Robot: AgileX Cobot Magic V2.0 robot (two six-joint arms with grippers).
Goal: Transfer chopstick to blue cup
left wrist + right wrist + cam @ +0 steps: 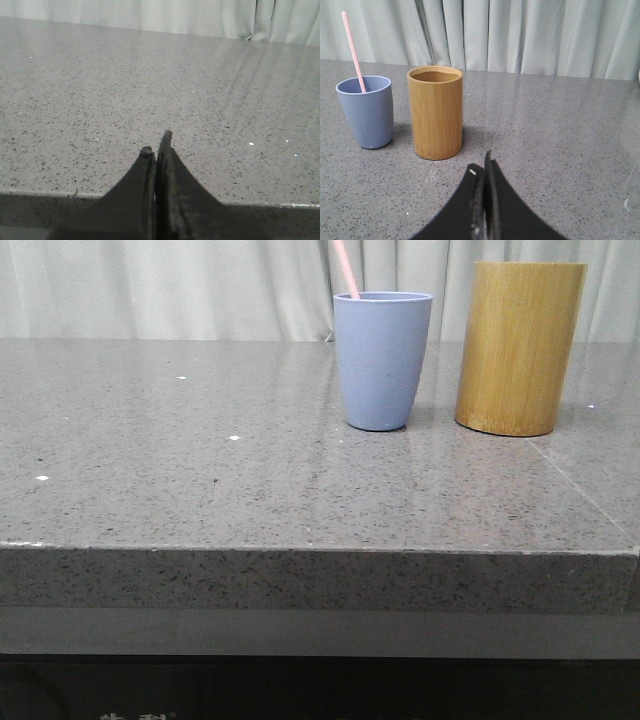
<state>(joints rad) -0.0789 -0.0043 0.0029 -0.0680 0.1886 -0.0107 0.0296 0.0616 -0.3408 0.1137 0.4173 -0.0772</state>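
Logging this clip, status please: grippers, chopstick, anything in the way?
Left gripper shut, empty, over bare table. Right gripper shut, empty. Chopstick stands in cup, leaning. Bamboo holder beside cup, apart.

Soft even light, faint table (200, 470) glare, mild grain

Matte black tapered fingers on the left gripper (157, 142) and right gripper (481, 167), seemingly smooth-faced.

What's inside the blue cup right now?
The chopstick stands in the blue cup, leaning against its rim, its upper length sticking out above. Its lower end and the cup's bottom are hidden by the cup wall, so anything else inside cannot be seen.
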